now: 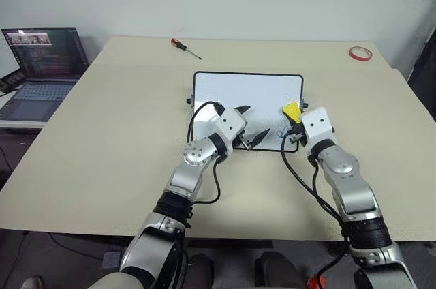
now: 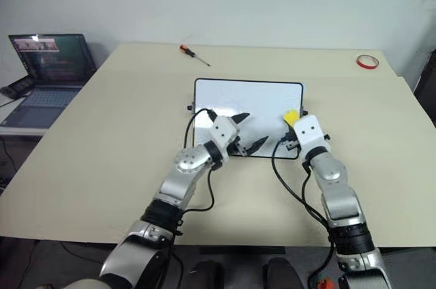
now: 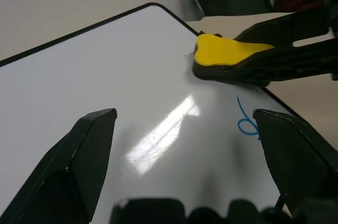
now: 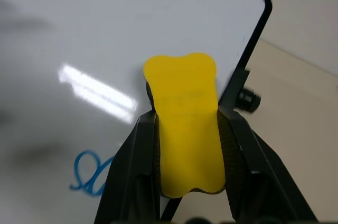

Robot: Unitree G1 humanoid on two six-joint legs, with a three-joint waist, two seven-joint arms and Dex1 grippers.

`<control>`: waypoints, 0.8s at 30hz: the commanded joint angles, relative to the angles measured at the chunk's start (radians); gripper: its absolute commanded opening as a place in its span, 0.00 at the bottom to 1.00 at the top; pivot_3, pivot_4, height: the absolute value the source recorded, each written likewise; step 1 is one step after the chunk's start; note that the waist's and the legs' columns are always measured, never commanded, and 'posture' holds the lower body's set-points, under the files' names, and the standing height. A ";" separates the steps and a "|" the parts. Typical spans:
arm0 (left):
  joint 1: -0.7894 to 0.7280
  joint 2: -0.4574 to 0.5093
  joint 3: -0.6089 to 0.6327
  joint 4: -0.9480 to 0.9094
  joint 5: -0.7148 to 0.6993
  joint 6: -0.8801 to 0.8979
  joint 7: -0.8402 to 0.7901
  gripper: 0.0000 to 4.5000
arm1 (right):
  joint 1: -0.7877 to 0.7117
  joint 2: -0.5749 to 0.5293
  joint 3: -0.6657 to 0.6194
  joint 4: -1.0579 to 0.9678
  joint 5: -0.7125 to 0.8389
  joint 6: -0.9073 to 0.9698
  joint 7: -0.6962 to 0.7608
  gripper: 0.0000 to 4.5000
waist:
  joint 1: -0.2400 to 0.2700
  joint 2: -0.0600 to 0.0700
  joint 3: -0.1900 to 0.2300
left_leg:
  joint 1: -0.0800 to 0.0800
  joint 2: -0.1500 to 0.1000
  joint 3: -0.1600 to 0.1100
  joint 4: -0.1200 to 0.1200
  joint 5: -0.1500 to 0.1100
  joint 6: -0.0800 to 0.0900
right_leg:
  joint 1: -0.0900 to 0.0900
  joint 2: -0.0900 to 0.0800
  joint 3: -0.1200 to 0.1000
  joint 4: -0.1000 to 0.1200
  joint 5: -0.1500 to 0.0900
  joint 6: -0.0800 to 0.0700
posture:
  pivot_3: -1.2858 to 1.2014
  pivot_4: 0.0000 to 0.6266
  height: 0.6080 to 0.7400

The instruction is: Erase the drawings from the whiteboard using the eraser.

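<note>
The whiteboard (image 1: 238, 88) stands tilted in the middle of the table. My right gripper (image 4: 187, 115) is shut on the yellow eraser (image 1: 292, 111), holding it by its sides. The eraser's black underside meets the board close to its right edge, next to a black knob (image 4: 248, 99). One of the drawings, a blue loop squiggle (image 3: 244, 123), sits on the board just nearer to me than the eraser and shows again as a squiggle (image 4: 90, 175) in the right wrist view. My left gripper (image 1: 251, 124) hovers open over the board's near edge, with nothing between its fingers.
An open laptop (image 1: 44, 64) stands on a side table at the far left. A screwdriver (image 1: 185, 47) lies beyond the board. A red tape ring (image 1: 360, 53) sits at the far right corner of the beige table (image 1: 102, 132).
</note>
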 commanded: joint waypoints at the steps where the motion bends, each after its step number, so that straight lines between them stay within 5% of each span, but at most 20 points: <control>1: -0.010 -0.003 -0.003 -0.024 -0.008 -0.014 -0.007 1.00 | -0.076 0.017 0.005 0.100 -0.020 -0.021 -0.024 0.26 | -0.004 0.000 0.000 | 0.000 0.000 0.000 0.000 0.000 0.000 | 0.000 0.000 0.000 0.000 0.000 0.000 | 0.52 0.24 1.00; 9: 0.004 0.001 -0.007 -0.041 -0.010 -0.009 -0.004 1.00 | -0.100 0.025 0.008 0.148 -0.021 -0.056 -0.025 0.26 | -0.006 0.000 0.000 | -0.001 0.000 0.000 -0.001 0.000 0.000 | -0.002 0.000 0.001 0.000 0.000 0.000 | 0.52 0.24 1.00; 24: 0.029 0.023 -0.004 -0.073 -0.018 0.012 -0.023 1.00 | 0.178 -0.018 -0.021 -0.126 -0.007 0.054 0.032 0.26 | 0.011 0.000 0.000 | -0.002 0.000 0.000 -0.001 0.000 0.000 | -0.002 0.000 0.001 -0.001 0.000 0.000 | 0.52 0.24 1.00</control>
